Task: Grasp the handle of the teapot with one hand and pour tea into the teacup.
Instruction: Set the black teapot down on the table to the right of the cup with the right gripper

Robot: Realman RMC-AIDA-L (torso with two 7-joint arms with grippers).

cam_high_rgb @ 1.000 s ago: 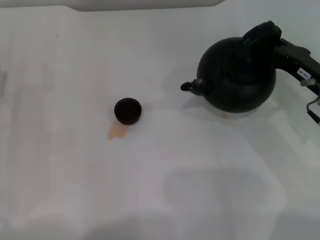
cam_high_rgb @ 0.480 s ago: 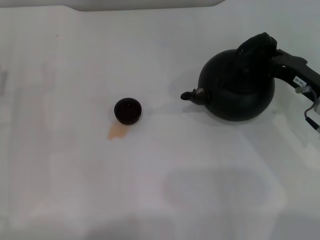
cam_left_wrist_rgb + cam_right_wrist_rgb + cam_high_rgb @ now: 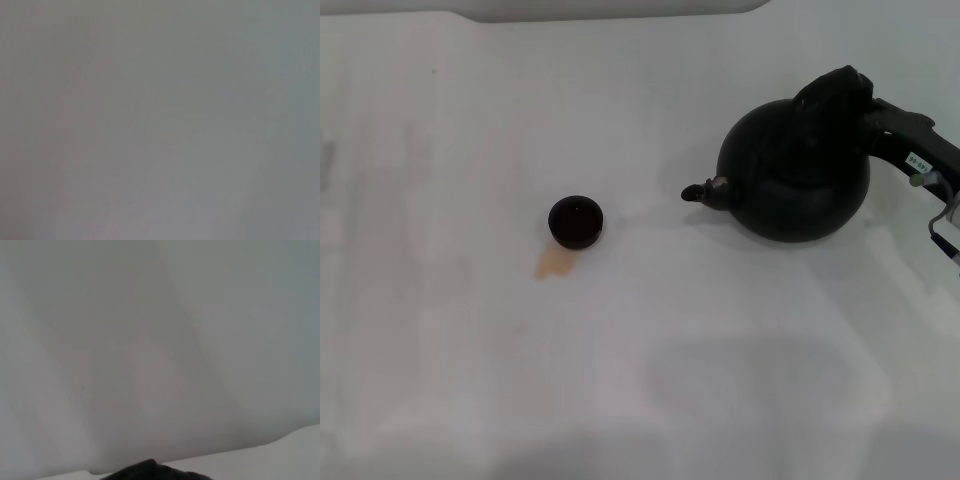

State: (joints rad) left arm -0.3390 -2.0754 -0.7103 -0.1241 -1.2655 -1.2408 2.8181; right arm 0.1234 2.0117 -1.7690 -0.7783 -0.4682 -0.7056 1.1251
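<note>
The teapot, large, round and dark, stands at the right of the white table with its stubby spout pointing left. Its black arched handle rises over the top. My right gripper reaches in from the right edge and is shut on that handle. The teacup, tiny and dark, sits left of centre, well apart from the spout. A pale orange-brown tea stain lies just in front of the cup. A dark curved edge of the teapot shows in the right wrist view. The left gripper is out of view.
The right arm's black link with a white label and cables sits at the right edge. A pale raised rim runs along the table's far side. The left wrist view is plain grey.
The teapot has come down toward the table since a second ago, still held at its handle. Over the last half second nothing visibly moved.
</note>
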